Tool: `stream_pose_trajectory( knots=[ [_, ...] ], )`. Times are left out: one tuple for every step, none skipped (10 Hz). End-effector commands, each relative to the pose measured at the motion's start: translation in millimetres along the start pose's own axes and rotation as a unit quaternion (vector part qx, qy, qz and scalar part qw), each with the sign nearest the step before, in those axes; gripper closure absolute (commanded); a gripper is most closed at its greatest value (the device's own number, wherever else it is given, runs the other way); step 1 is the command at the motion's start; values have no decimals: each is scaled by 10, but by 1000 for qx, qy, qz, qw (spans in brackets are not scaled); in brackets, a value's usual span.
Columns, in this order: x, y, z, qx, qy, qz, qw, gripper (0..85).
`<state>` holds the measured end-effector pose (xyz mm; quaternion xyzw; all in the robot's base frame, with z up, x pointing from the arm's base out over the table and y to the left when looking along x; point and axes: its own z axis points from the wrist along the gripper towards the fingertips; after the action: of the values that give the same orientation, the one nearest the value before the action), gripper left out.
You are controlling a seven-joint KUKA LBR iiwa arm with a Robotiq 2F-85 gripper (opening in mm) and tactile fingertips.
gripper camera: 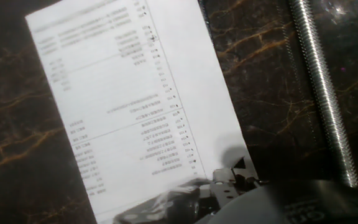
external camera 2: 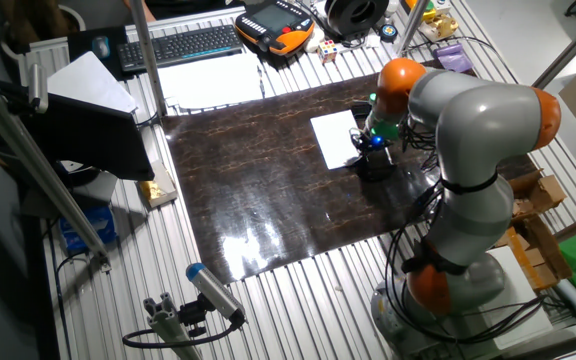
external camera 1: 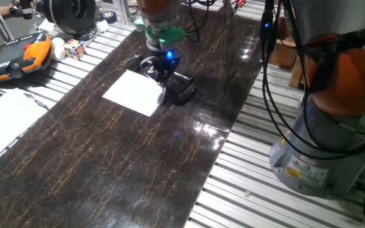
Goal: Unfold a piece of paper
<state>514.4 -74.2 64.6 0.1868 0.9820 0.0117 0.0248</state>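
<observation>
Hand view: the piece of paper (gripper camera: 135,106) fills much of the picture's left side, lying flat on the dark marbled desk (gripper camera: 17,155); faint print shows through it in mirrored rows, so it is not fully blank.
Paper's place: on the dark mat of the desk (external camera 1: 106,164), near the mat's far end in one fixed view, where the paper (external camera 1: 135,92) reads as a white rectangle lying flat.
Tool: the tool (external camera 1: 161,77) stands upright at the paper's right edge, a blue light glowing on it; its tips are down at the sheet's corner.
Tool state: cannot tell whether the jaws are apart or closed; the tips are dark and blurred in every view.
Other fixed view: the paper (external camera 2: 335,138) lies just left of the tool (external camera 2: 370,152), with the grey and orange arm (external camera 2: 468,120) bent over it.
Beside the tool: a black curved object (external camera 1: 184,87) lies on the mat, touching or nearly touching the paper's right edge.
Threaded rod: a metal threaded rod (gripper camera: 322,87) runs down the right of the hand view.
</observation>
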Motion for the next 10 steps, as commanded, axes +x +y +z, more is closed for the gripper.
stream_pose_trajectory(
  knots=[
    [-11, 22, -23, 0, 0, 0, 1000, 840],
    [-29, 60, -75, 1, 2, 3, 1000, 840],
    [-46, 104, -134, 1, 6, 7, 1000, 840],
    [-60, 154, -210, 3, 8, 11, 1000, 840],
    [-71, 218, -301, 4, 14, 17, 1000, 840],
    [-76, 312, -404, 7, 20, 24, 999, 840],
    [-71, 409, -484, 9, 23, 31, 999, 840],
    [-59, 520, -566, 11, 25, 40, 999, 840],
    [-41, 622, -627, 12, 27, 46, 999, 840],
    [-19, 736, -670, 13, 29, 49, 998, 840]
  ],
)
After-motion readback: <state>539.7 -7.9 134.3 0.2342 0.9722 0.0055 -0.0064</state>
